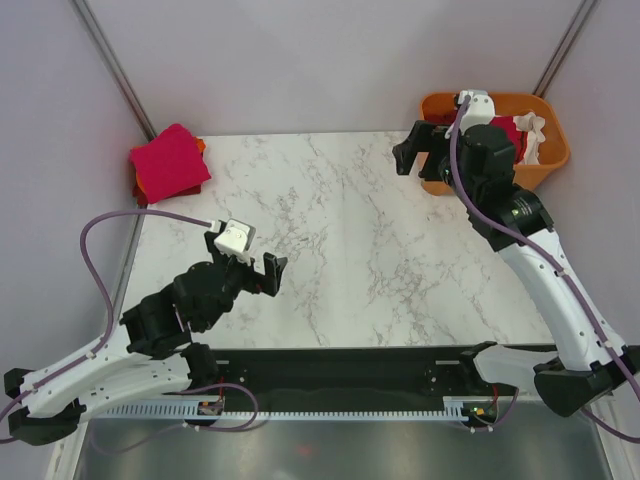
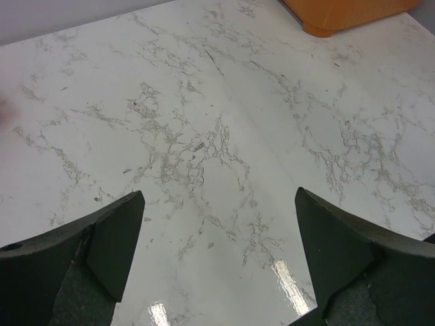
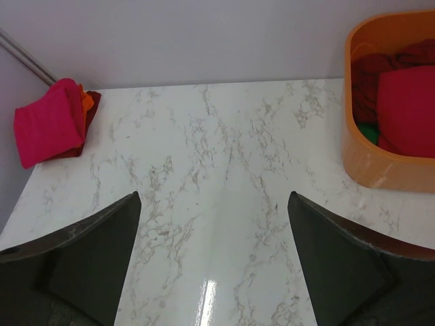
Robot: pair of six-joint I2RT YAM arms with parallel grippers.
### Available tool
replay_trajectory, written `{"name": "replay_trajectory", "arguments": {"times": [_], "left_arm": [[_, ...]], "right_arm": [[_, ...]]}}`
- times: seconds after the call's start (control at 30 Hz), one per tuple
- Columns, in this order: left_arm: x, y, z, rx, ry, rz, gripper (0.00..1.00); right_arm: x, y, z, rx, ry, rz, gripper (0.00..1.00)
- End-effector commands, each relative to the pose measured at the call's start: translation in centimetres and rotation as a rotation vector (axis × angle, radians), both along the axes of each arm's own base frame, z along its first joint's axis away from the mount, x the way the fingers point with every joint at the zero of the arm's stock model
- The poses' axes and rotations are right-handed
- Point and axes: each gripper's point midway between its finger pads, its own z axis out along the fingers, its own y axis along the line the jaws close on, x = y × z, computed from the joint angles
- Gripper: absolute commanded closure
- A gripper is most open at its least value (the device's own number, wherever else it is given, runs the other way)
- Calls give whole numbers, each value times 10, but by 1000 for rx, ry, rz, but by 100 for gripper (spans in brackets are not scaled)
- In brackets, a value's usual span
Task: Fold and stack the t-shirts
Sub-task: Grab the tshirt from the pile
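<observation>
A stack of folded t-shirts (image 1: 168,162), pink-red on top with orange and dark red below, lies at the table's far left corner; it also shows in the right wrist view (image 3: 51,122). More t-shirts (image 1: 512,135), red and white, are bunched in the orange tub (image 1: 548,160) at the far right; the right wrist view shows crimson and dark red cloth (image 3: 408,109) in the tub (image 3: 380,166). My left gripper (image 1: 247,267) is open and empty over the near left marble. My right gripper (image 1: 420,147) is open and empty beside the tub's left rim.
The marble table (image 1: 340,240) spans the middle. Metal poles (image 1: 115,70) rise at the back corners against grey walls. A black rail with cable chain (image 1: 340,385) runs along the near edge. The tub's corner (image 2: 333,17) shows in the left wrist view.
</observation>
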Motion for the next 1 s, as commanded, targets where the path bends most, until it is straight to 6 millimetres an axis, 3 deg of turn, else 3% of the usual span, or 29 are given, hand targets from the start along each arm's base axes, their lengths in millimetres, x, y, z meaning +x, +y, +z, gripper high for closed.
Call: {"name": "replay_trajectory", "arguments": {"times": [0.0,0.17,0.2,0.23,0.27,0.3,0.33,0.37,0.43,0.47,0.57,0.73,0.83,0.97], "left_arm": [[7,5,8,11,-44,37,0],[10,7,3,37,-43,57,0],[10,7,2,40,-42,56,0],[10,7,2,43,-42,57,0],[11,6,1,44,-41,57,0],[11,6,0,47,-40,55,0],[11,5,-1,53,-38,53,0],[11,5,-2,59,-36,51,0],[11,2,-6,74,-30,45,0],[12,1,-7,81,-27,45,0],[13,-1,-14,111,-15,41,0],[15,-2,-19,137,-5,49,0],[16,-3,-24,156,4,50,0],[19,-3,-30,195,13,61,0]], "right_arm": [[-2,-11,21,-29,-98,-33,2],[7,-42,20,-134,-123,-183,2],[11,-61,21,-157,-120,-281,2],[21,-66,18,-187,-102,-307,2],[31,-90,16,-199,-80,-374,2],[40,-102,12,-202,-54,-401,2],[61,-106,7,-184,-21,-398,2],[72,-137,-3,-181,29,-451,2],[104,-158,-26,-139,106,-462,2],[112,-196,-35,-111,142,-540,2],[149,-240,-67,22,204,-574,2],[216,-285,-105,93,222,-590,3],[245,-321,-125,125,214,-623,4],[270,-344,-159,152,231,-626,6]]}}
